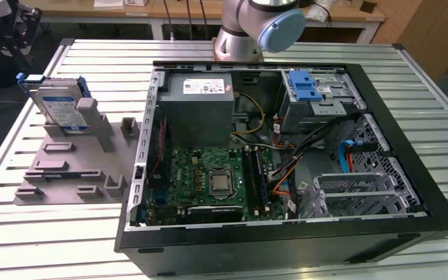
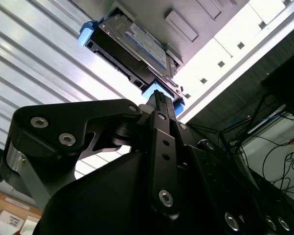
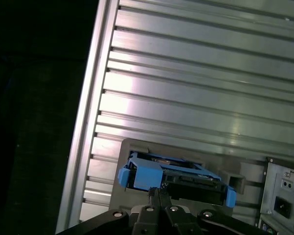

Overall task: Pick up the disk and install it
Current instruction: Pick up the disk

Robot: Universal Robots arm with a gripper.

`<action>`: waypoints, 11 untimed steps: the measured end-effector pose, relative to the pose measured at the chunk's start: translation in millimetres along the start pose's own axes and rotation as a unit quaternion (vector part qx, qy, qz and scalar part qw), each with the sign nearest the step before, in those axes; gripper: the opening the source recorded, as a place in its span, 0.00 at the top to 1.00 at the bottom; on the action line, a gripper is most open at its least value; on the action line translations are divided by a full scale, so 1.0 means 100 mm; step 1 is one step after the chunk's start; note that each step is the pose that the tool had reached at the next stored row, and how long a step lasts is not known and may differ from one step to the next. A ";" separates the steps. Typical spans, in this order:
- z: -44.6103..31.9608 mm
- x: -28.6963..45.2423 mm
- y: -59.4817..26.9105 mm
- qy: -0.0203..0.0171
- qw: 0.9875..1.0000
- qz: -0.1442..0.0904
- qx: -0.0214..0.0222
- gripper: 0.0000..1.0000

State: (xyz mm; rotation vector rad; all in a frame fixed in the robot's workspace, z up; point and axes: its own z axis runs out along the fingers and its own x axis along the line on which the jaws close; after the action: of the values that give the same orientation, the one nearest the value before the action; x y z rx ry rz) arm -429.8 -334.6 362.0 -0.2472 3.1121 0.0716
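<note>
The disk [image 1: 56, 108] stands on edge in a grey holder [image 1: 72, 169] on the exterior view's left, its white-and-blue label facing out and a blue bracket around it. My gripper [image 1: 10, 41] hangs a little above and behind it, apart from it. In both wrist views the black fingers meet, shut with nothing between them. Their tips [image 2: 158, 95] line up with the bracket's blue end tab. The disk [image 2: 137, 41] lies just beyond them. In the first wrist view the gripper [image 3: 159, 192] points at the disk [image 3: 186, 178] from above.
An open computer case [image 1: 286, 236] lies on the slatted metal table [image 1: 53, 245], to the holder's right in the exterior view. Inside are a grey power-supply box [image 1: 200, 99], a green motherboard [image 1: 216, 181], cables and a silver cage with a blue latch [image 1: 311, 87].
</note>
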 end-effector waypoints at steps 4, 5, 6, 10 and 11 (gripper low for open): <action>0.000 0.000 0.000 0.000 1.000 -0.004 0.000 0.89; 0.000 0.000 0.000 0.000 1.000 -0.006 0.000 0.89; 0.000 0.000 0.000 0.000 1.000 -0.007 0.000 0.89; 0.000 0.000 0.000 0.000 1.000 -0.011 0.000 0.89; 0.000 0.000 0.000 0.001 1.000 -0.012 0.000 0.89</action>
State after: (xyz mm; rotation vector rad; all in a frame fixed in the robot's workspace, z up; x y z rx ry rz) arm -429.8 -334.7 362.0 -0.2848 3.1095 0.0719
